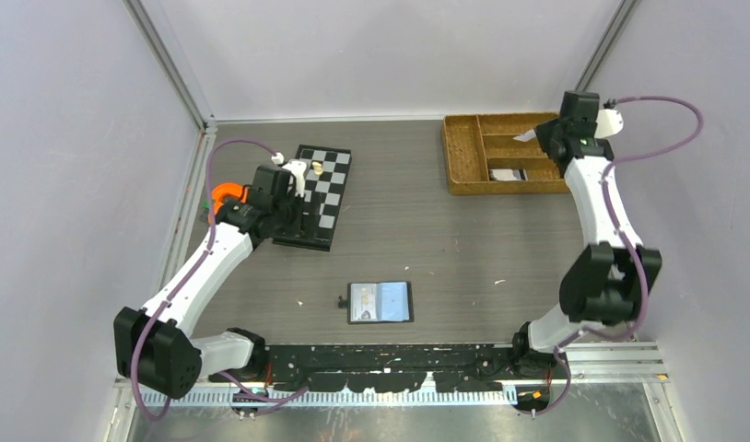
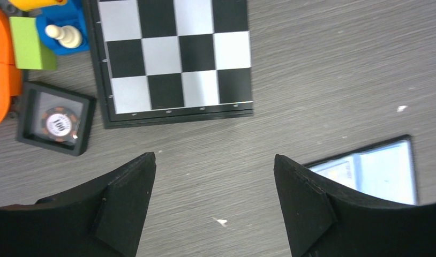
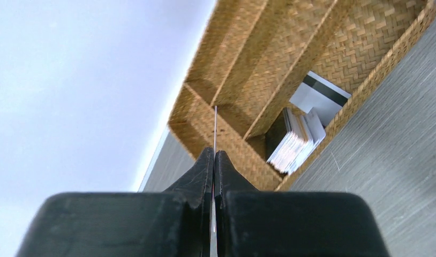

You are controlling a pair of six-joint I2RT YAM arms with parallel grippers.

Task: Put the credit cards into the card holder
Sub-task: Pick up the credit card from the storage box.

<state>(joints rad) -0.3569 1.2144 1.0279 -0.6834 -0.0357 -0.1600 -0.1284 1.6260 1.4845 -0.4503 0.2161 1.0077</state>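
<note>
**Right gripper pinches one card over the tray**

The right gripper [image 3: 214, 156] is clamped on a card [image 3: 215, 126]. The card is seen edge-on and sticks straight out past the fingertips. Ahead and to the right of the tips, more cards [image 3: 297, 140] lean stacked in a compartment of the tray [image 3: 242, 59]. The left gripper [image 2: 215, 163] hangs spread wide, holding nothing. The wallet [image 2: 371, 170] lies open beside its right finger, with the chessboard [image 2: 175, 53] ahead.

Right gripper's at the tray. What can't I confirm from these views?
- Right wrist: held card in the right gripper shows edge-on only; face unseen.
- Right wrist: stacked cards in the tray overlap; count unreadable.
- Left wrist: card holder partly hidden by the left gripper.
- Top: its pockets too small to read.
</note>
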